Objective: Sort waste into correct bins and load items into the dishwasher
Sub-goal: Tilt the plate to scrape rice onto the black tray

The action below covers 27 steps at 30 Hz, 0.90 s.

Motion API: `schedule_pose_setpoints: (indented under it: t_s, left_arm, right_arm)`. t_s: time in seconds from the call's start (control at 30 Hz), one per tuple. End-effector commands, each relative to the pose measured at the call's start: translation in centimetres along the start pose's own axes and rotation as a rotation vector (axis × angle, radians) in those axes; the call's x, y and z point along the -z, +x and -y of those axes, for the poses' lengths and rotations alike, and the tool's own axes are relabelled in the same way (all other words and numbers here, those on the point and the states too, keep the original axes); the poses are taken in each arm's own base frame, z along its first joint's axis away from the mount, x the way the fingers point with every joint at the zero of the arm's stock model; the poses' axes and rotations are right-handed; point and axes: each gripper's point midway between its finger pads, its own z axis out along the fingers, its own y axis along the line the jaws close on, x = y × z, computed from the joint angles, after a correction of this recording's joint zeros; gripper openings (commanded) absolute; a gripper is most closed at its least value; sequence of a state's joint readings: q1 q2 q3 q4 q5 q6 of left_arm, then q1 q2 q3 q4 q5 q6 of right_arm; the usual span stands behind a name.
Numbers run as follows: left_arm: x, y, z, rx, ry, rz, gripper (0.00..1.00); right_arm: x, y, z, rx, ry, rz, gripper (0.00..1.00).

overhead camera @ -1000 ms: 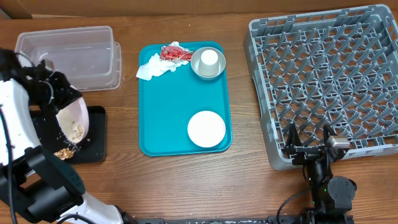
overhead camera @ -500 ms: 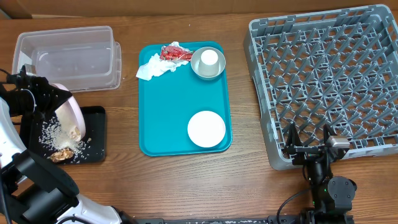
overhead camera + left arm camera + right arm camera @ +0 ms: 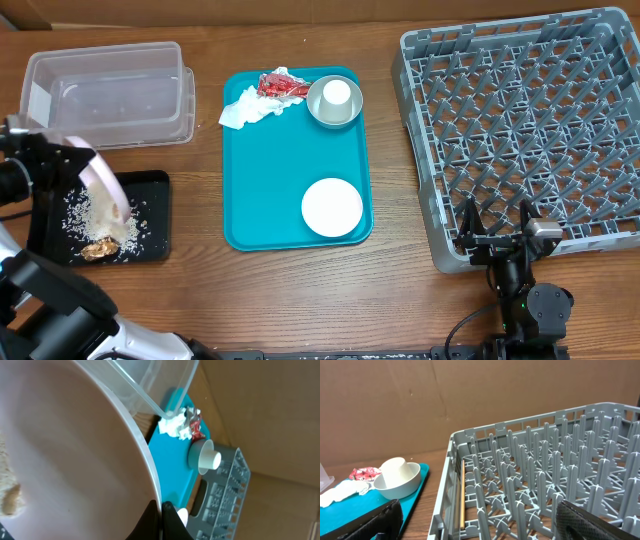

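left gripper (image 3: 161, 519): squeezed tight on the rim of the big pink plate (image 3: 100, 185).
big pink plate: tipped up steeply over the black tray (image 3: 155, 240), at the left side of the table.
rice crumbs (image 3: 85, 210): spread on the black tray under the plate; a few stick to the plate.
brown food piece (image 3: 98, 248): on the near part of the black tray.
clear tub (image 3: 105, 48): far left, just behind the black tray.
teal tray (image 3: 270, 190): in the middle of the table.
napkin (image 3: 245, 108): at the far end of the teal tray, touching the red wrapper (image 3: 282, 86).
grey bowl (image 3: 322, 108): just right of the wrapper, with the white cup (image 3: 337, 93) inside it.
small white plate (image 3: 332, 207): flat on the near right part of the teal tray.
dish rack (image 3: 520, 120): on the right side.
right gripper (image 3: 495, 210): fingers spread wide, holding nothing, at the near edge of the dish rack.
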State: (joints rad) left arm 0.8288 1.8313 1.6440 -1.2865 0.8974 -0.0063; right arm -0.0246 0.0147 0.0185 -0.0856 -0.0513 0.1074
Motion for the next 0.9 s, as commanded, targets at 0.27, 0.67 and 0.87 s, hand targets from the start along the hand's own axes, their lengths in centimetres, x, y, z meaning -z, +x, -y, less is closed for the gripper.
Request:
schedule_pose_setpoints:
  t_s: [0.27,0.67,0.87]
  left_arm:
    - [2.3,-0.5,2.1,-0.037,0.170,0.057,0.04]
    - [2.1,-1.0,-0.7,0.064,0.065,0.062,0.04]
    - [2.3,-1.1,0.8,-0.028,0.159,0.072,0.04]
  right_arm:
    - [0.0,0.1,0.1,0.004,0.002,0.007,1.00]
    - [0.0,0.1,0.1,0.004,0.002,0.007,1.00]
    - [0.0,0.1,0.1,0.004,0.003,0.007,1.00]
